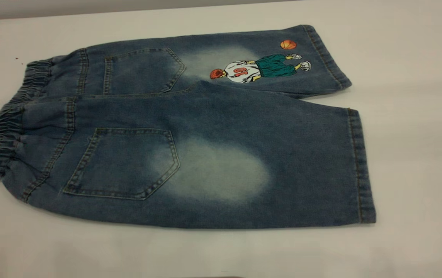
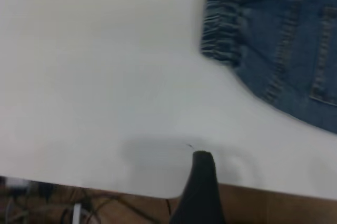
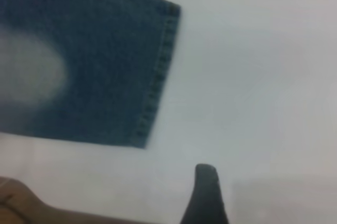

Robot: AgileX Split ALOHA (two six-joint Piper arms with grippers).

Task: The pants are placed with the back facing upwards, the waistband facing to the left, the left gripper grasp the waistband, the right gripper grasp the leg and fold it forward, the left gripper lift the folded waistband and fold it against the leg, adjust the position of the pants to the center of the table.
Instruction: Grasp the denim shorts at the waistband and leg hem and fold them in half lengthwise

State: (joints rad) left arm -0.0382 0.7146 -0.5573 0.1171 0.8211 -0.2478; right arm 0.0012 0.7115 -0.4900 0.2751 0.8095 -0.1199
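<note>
The pants (image 1: 213,116) lie flat on the table (image 1: 418,127), back pockets up, waistband (image 1: 4,135) to the left. The plain leg (image 1: 283,170) with its pale oval is nearest the front edge; the printed leg lies behind it. Neither gripper shows in the exterior view. My left gripper (image 2: 260,184) hovers over bare table near the front edge, apart from the waistband (image 2: 221,19); only one black finger (image 2: 202,184) shows, with nothing against it. My right gripper (image 3: 263,195) hangs off the leg's hem (image 3: 158,82), one finger (image 3: 206,195) showing alone over the table.
White table surrounds the pants on all sides. The table's front edge (image 2: 105,187) runs close behind my left gripper, with brown floor and cables below it. A bit of brown floor also shows past the edge (image 3: 21,203) in the right wrist view.
</note>
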